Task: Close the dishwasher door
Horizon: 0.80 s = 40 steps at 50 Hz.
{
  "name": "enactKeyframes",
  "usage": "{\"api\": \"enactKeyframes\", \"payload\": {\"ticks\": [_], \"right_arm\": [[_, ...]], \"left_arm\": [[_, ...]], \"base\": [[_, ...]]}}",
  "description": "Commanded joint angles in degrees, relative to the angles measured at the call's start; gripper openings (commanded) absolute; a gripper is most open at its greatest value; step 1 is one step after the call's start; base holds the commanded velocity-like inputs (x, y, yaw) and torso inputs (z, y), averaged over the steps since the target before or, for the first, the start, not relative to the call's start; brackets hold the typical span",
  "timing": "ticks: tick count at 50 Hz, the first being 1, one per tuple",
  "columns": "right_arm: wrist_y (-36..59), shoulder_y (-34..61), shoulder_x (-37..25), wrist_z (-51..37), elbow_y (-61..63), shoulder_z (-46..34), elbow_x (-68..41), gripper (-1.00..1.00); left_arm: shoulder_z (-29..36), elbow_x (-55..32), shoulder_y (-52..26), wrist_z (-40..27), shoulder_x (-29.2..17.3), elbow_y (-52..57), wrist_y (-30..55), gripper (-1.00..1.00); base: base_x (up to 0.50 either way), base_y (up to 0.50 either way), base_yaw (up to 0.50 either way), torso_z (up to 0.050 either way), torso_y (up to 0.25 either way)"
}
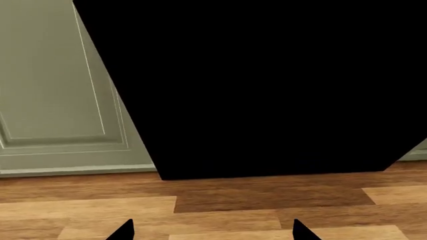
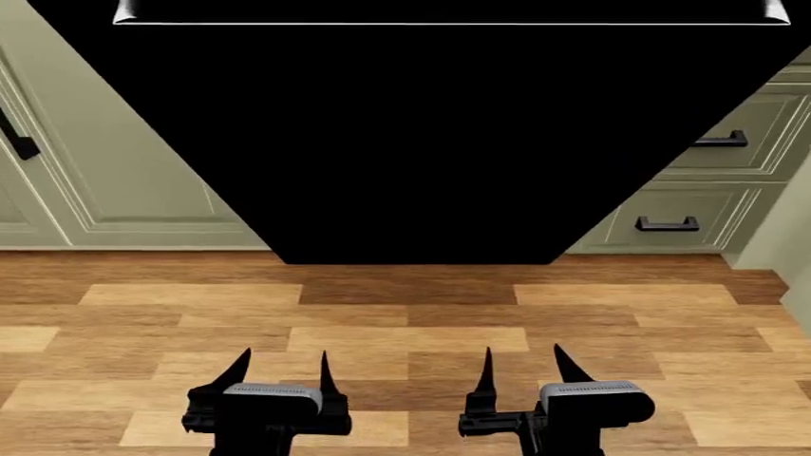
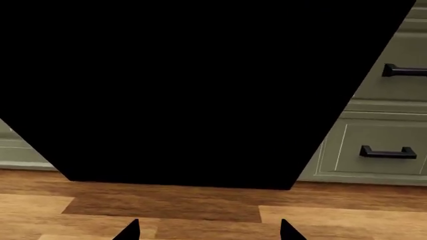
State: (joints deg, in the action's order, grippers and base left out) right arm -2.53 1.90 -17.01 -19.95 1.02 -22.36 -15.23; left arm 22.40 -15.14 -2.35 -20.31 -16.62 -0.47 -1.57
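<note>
The dishwasher door is a large glossy black panel, swung down and leaning out towards me, with its grey top strip at the head view's top edge. It fills most of the left wrist view and the right wrist view. My left gripper and right gripper hover side by side over the wooden floor, short of the door and not touching it. Both are open and empty, fingertips pointing at the door.
Pale green panelled cabinet doors stand left of the dishwasher. Green drawers with dark bar handles stand to its right, also in the right wrist view. Wooden plank floor lies between me and the cabinets.
</note>
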Motion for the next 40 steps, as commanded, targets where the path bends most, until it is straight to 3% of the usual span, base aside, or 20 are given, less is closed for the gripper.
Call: {"api": "enactKeyframes", "payload": {"ticks": [1, 40], "right_arm": [[0.04, 0.08, -0.13, -0.20, 0.04, -0.22, -0.01, 1.00], [-0.08, 0.28, -0.49, -0.64, 0.04, -0.92, -0.25, 1.00]], "left_arm": [[0.17, -0.16, -0.11, -0.12, -0.13, 0.02, 0.00, 1.00], [0.67, -0.63, -0.16, -0.63, -0.61, 0.24, -0.13, 1.00]], "base": [[0.14, 0.00, 0.00, 0.000, 0.000], [0.14, 0.00, 0.00, 0.000, 0.000]]}}
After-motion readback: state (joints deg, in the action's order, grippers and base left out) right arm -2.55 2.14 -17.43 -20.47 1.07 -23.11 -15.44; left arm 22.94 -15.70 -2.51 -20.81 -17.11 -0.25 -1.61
